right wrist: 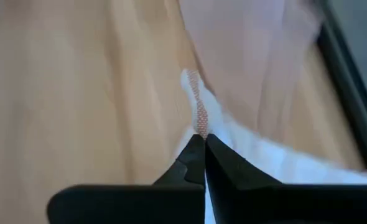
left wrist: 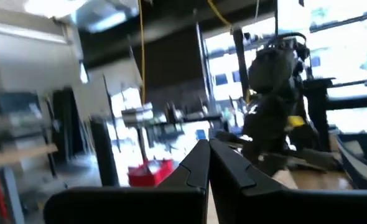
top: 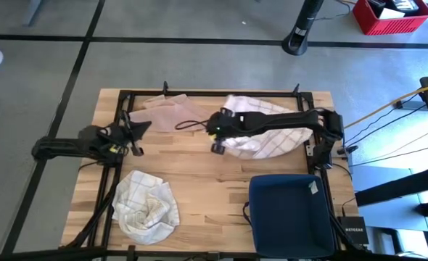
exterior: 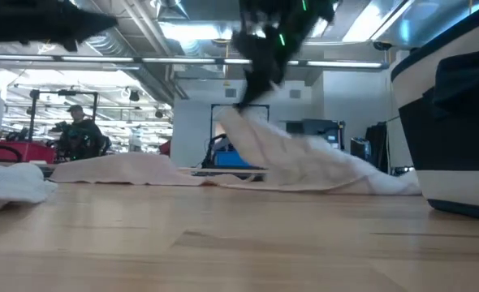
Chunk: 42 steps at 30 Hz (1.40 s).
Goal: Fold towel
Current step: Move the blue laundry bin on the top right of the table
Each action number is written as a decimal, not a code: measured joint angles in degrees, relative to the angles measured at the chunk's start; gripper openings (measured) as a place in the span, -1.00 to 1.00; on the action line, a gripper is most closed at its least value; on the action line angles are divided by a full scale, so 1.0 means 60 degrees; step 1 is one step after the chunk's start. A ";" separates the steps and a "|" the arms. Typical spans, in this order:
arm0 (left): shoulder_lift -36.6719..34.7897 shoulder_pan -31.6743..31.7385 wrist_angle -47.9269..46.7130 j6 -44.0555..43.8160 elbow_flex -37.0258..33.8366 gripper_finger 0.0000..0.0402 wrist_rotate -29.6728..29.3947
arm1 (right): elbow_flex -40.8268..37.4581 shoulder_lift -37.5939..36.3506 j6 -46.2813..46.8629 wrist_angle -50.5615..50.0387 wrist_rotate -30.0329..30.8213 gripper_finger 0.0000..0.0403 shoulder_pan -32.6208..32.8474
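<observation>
Towel point(top: 268, 130), white with a thin check, lies bunched at the far right of the table point(top: 207, 181). Left gripper point(top: 136, 134) hovers over the far-left part, jaws pressed together on nothing. Right gripper point(right wrist: 203, 138) pinches the towel's left edge, lifting it into a peak, beside a pinkish cloth point(top: 167, 112).

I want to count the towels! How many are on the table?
3: a checked towel at the back right, pinched by the right gripper; a pinkish towel back left; a crumpled towel front left. None seem hidden.
</observation>
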 joint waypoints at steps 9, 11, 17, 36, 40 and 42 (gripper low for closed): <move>0.0423 0.0003 -0.0234 -0.0555 0.0691 -1.00 0.0046 | 0.1296 0.0065 -0.0134 0.2501 -0.1438 -0.99 0.1914; 0.0610 0.0000 -0.0217 -0.0473 0.0690 -1.00 0.0053 | 0.1313 0.0259 -0.0117 0.3346 -0.1717 -0.99 0.2309; 0.1138 0.0000 -0.0236 -0.0111 0.0690 -1.00 0.0060 | 0.1299 0.1020 0.0093 0.3930 -0.1899 -0.99 0.3244; 0.2060 0.0000 -0.0391 -0.0339 0.0690 -1.00 0.0064 | 0.4906 0.1398 0.3438 -0.6952 -0.1906 0.14 0.3236; 0.2060 0.0000 -0.0681 -0.0477 0.0690 -1.00 0.0064 | 0.5135 0.1023 0.4198 -0.8603 -0.1203 0.22 0.3923; 0.2065 0.0004 -0.0820 -0.0541 0.0690 -1.00 0.0068 | 0.5029 0.0858 0.4679 -0.9406 -0.0982 0.22 0.4284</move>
